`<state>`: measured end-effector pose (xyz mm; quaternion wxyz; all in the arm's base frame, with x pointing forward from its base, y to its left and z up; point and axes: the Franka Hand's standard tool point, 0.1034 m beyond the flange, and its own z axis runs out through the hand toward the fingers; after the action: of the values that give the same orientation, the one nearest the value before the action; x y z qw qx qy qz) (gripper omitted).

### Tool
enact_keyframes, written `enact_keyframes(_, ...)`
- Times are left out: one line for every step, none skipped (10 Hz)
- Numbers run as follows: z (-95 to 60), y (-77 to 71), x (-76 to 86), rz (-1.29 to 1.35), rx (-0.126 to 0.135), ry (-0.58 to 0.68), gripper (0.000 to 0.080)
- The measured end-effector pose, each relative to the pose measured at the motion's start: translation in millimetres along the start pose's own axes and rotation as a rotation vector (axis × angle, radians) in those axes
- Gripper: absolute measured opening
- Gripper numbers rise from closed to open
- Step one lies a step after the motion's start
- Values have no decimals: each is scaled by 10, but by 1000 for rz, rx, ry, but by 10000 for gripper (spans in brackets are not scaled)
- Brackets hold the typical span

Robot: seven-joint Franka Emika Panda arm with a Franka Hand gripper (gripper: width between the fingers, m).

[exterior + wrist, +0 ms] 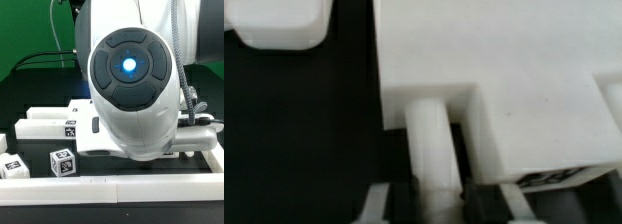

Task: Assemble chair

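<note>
Slippage worries us: over the chair slab [491, 70] on the black table [35, 150], the arm [130, 80] hides the gripper, but the wrist view shows its fingers nearly closed, holding a white part; an off-centre pinch could twist the slab.

The chair pieces [50, 125] are seen in matte white, each marked with square black-and-white tags [63, 161], and the table [30, 95] beneath them is shown black. The robot arm [150, 125] is finished in glossy white, with a dark grey round cap [125, 95] in which a blue light [128, 66] is lit. A green backdrop [20, 25] is seen behind.
</note>
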<state>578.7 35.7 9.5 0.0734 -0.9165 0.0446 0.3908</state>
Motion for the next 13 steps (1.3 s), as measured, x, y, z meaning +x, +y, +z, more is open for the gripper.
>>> enact_keyframes(0,0,0,0,0,0,109)
enact_keyframes(-5,-2,1,0,0,2,109)
enact_keyframes(-102,-18,-12,-7,4,31,109)
enact_keyframes(-233,-15,-117,-17,14,52,109)
enact_keyframes(-334,-8,-229,-18,32,97,110)
enact_keyframes(-441,-2,-319,-26,39,162,110)
enact_keyframes(-626,-20,-436,-51,41,281,110)
enact_keyframes(-749,-19,-654,-76,50,380,110)
enact_keyframes(-789,13,-748,-96,42,474,110)
enact_keyframes(-783,22,-712,-91,38,526,110)
enact_keyframes(-846,32,-636,-86,30,631,110)
enact_keyframes(-886,48,-616,-80,19,741,111)
enact_keyframes(-921,25,-604,-91,15,777,111)
